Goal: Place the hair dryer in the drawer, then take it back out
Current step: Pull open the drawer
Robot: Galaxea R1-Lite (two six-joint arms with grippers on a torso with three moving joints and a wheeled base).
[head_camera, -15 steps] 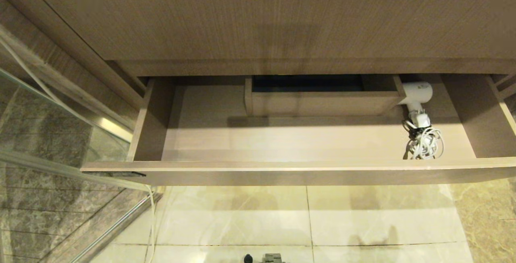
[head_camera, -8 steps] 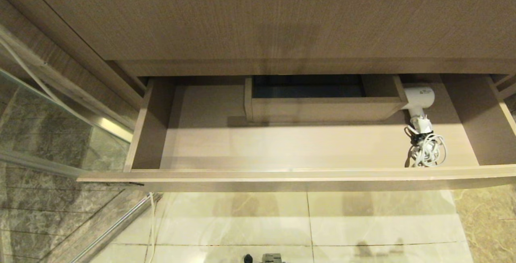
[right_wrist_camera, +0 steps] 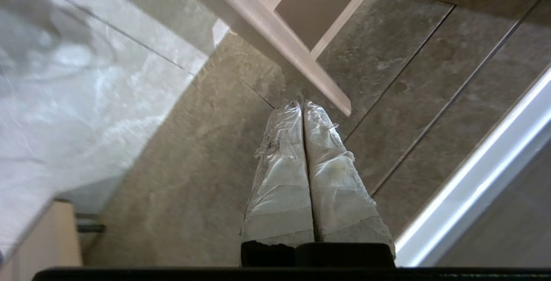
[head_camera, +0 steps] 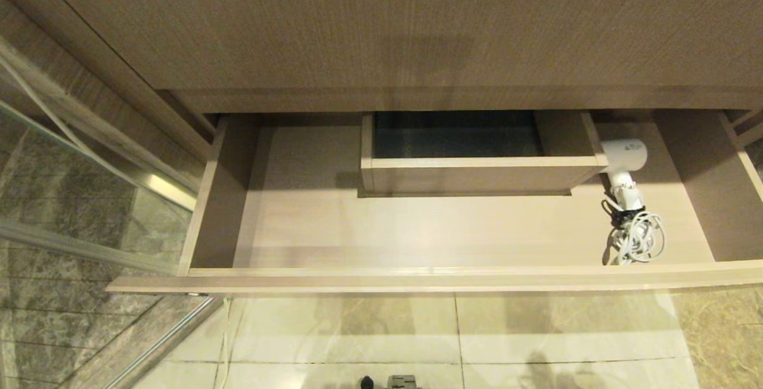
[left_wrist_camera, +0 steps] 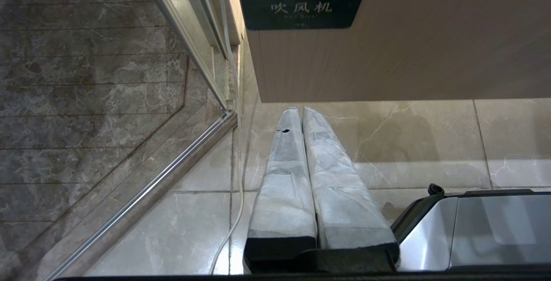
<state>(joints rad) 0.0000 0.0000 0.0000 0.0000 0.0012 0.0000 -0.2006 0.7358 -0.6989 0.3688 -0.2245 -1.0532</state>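
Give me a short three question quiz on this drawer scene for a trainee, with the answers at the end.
1. True or false: the hair dryer lies inside the open drawer.
2. Which end of the drawer holds it, by the head view: A left, B middle, C right?
3. Fill in: the jaws of the left gripper and of the right gripper are both ____, holding nothing.

Key: 1 true. 2 C, beside the boxed cut-out, with the bundled cord toward the drawer front. 3 shut.
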